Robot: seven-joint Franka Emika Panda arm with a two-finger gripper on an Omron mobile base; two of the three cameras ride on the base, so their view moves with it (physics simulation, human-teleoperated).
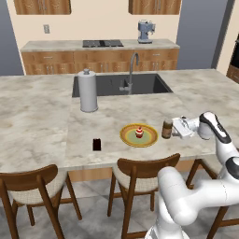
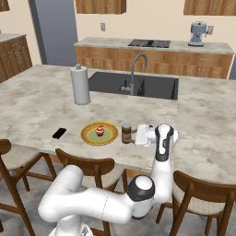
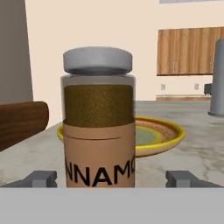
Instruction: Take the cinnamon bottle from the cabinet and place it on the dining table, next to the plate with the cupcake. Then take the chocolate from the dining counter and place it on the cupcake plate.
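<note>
The cinnamon bottle (image 1: 166,129) (image 2: 126,132), brown with a grey cap, stands upright on the stone dining counter just right of the yellow plate (image 1: 126,136) (image 2: 86,134). A cupcake (image 1: 139,133) (image 2: 99,131) sits on that plate. My gripper (image 1: 172,128) (image 2: 134,135) reaches in level from the right, open. In the hand view the bottle (image 3: 98,127) stands between the two fingertips (image 3: 41,177) with a gap on each side, and the plate rim (image 3: 170,139) shows behind it. The dark chocolate (image 1: 96,144) (image 2: 59,133) lies flat on the counter left of the plate.
A paper towel roll (image 1: 87,91) (image 2: 80,85) stands near the sink (image 1: 149,85) (image 2: 161,87) and its faucet (image 1: 132,70). Wooden chairs (image 1: 140,170) (image 2: 87,166) line the counter's near edge, below the plate and bottle.
</note>
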